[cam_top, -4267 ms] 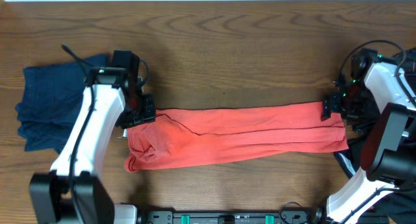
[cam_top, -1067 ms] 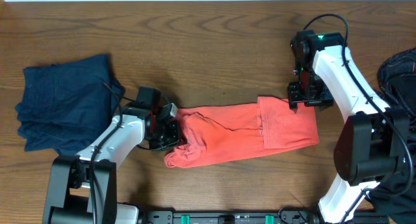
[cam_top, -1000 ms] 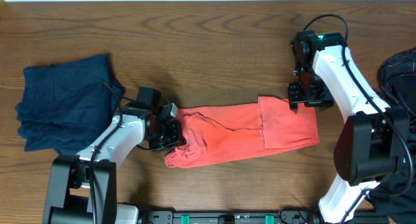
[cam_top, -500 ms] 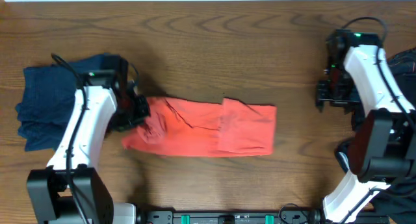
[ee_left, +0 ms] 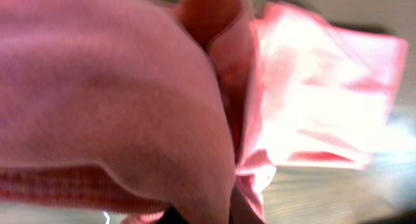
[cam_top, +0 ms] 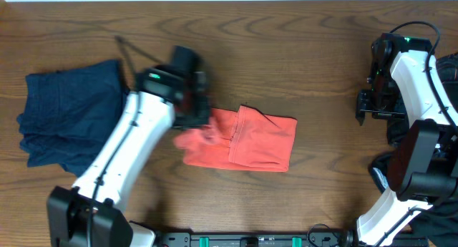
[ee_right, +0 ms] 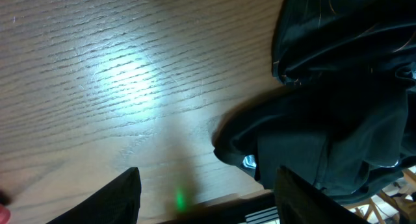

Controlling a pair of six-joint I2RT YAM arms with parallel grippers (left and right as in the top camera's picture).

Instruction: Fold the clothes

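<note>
Overhead: shirt (cam_top: 250, 139) lies mid-worktop (cam_top: 286, 46), part folded, its left end bunched.
Left hand (cam_top: 192, 112): grips that end; cloth fills its wrist view.
Right hand (ee_right: 208, 191): wide, empty, over bare wood beside black clothes (ee_right: 338, 87).
Risk: the bunched end may land crooked or drag the fold, since nothing pins the far edge.

Coral-red T-shirt (cam_top: 261, 141): went from a long strip stretched across the surface (cam_top: 286, 46) to a short, layered bundle near the middle. Its right end was laid over first, then its left end was drawn rightward.
Left gripper (cam_top: 192, 112): travelled right, away from the navy garment (cam_top: 68, 122), carrying the shirt's left end with it.
Right gripper (cam_top: 366, 107): let go of the shirt's right end and withdrew to the right edge, jaws apart, beside the black garments (ee_right: 338, 100).
</note>
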